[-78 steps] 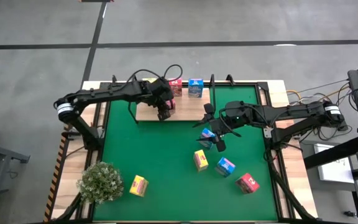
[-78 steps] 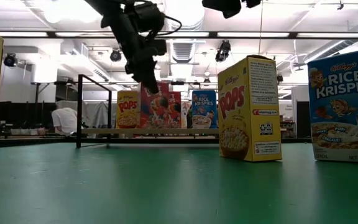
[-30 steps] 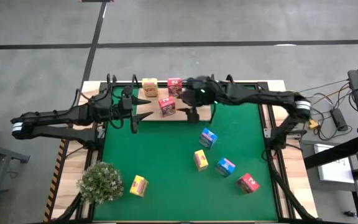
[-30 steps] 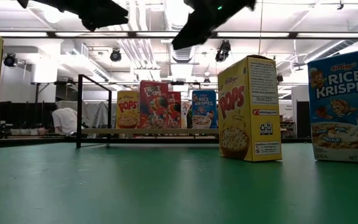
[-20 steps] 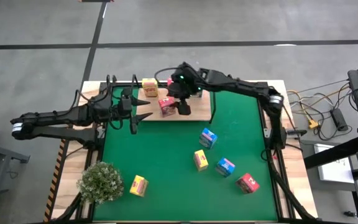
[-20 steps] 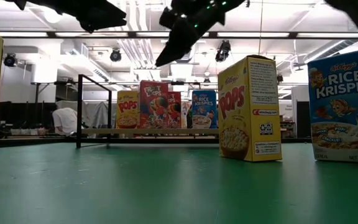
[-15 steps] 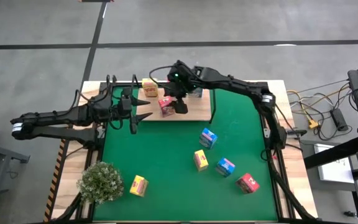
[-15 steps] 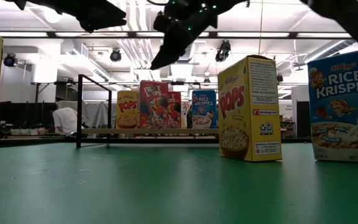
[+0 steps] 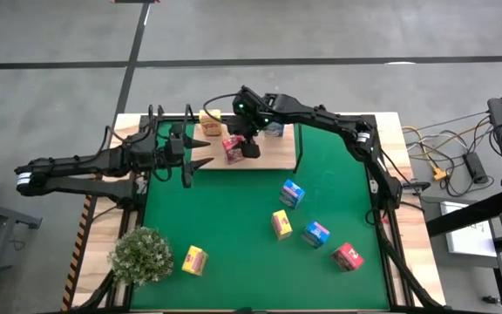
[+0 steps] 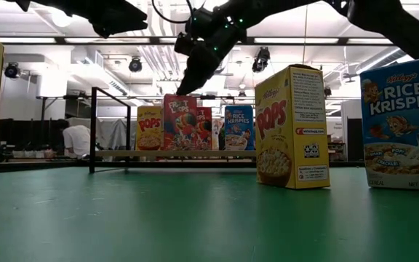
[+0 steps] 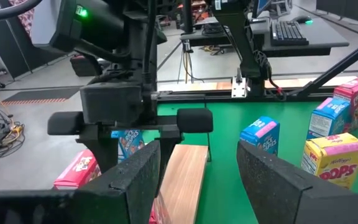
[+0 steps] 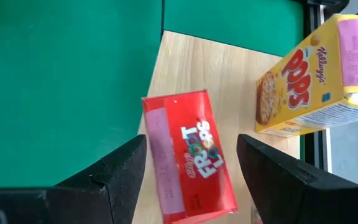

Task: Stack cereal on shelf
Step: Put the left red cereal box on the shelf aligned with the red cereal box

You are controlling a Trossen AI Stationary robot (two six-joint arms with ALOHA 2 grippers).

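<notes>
Grey concrete floor (image 9: 321, 30) marked with dark seams. Ceiling (image 10: 158, 54) fitted with strip lights and ducting. Desk (image 11: 291, 34) with keyboard is seen beyond the table; a seated person (image 10: 75, 138) is visible.

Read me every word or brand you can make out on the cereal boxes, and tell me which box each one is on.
"Kellogg's RICE KRISPIES": blue box at the low view's right edge.
"POPS": nearer yellow box, low view.
"POPS": yellow box on the shelf.
"FROOT LOOPS": red box on the shelf, under the right gripper.
"RICE KRISPIES": blue box on the shelf.
Smaller print is too small to read.
</notes>
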